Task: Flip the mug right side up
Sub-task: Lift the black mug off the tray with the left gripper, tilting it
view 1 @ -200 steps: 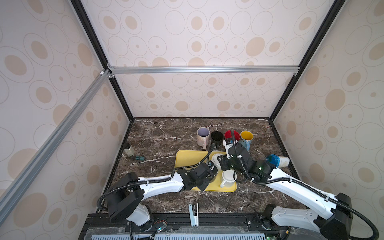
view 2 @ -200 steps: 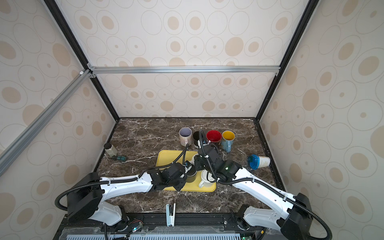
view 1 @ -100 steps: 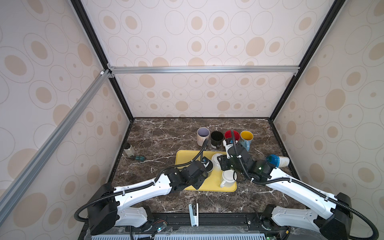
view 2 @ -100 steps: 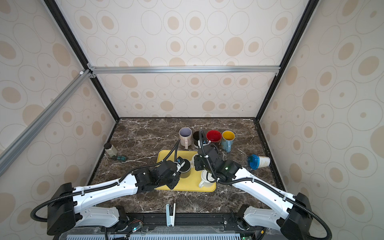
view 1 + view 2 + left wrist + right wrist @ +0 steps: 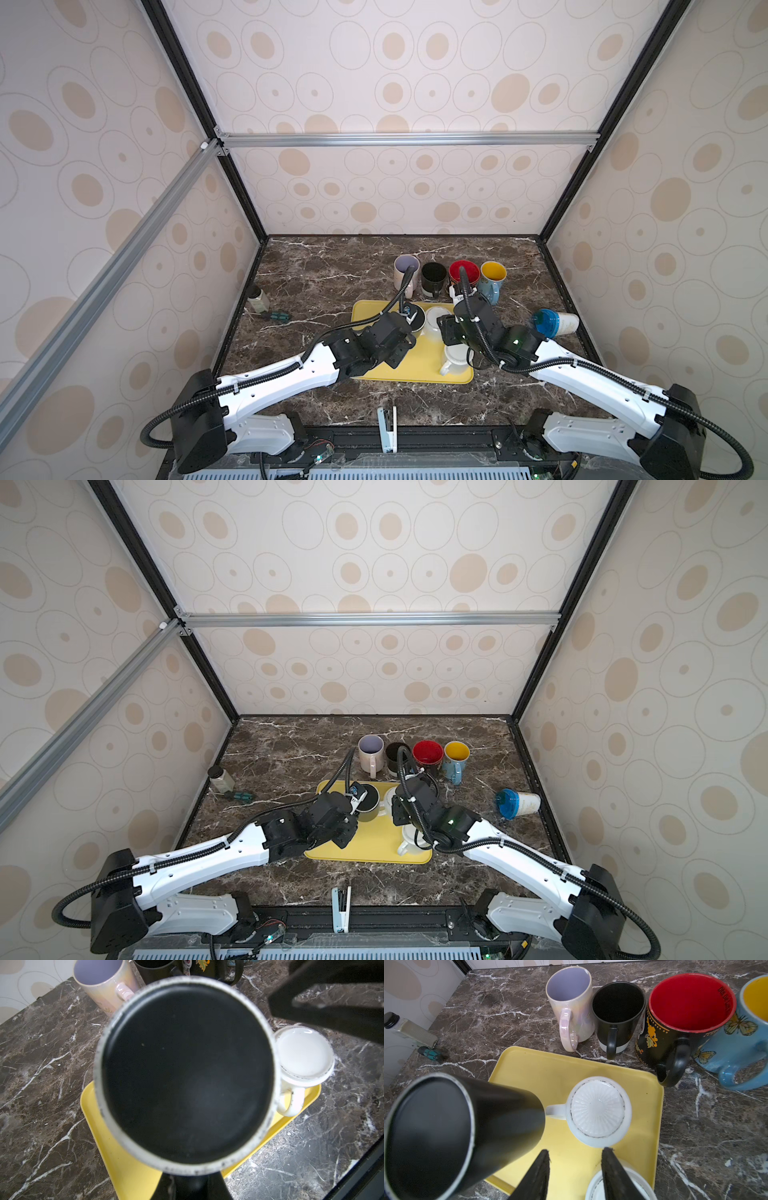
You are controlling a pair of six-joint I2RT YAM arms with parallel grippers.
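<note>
Black mug (image 5: 500,1118): you have it lifted and tilted over the left part of the yellow tray (image 5: 374,850).
Left gripper (image 5: 356,800): clenched on that mug.
White mug (image 5: 599,1111): base-up on your tray, just right of the black one; second white mug (image 5: 457,357) sits nearer you.
Right gripper (image 5: 577,1151): jaws parted, nothing between them, hovering above both white mugs.
</note>
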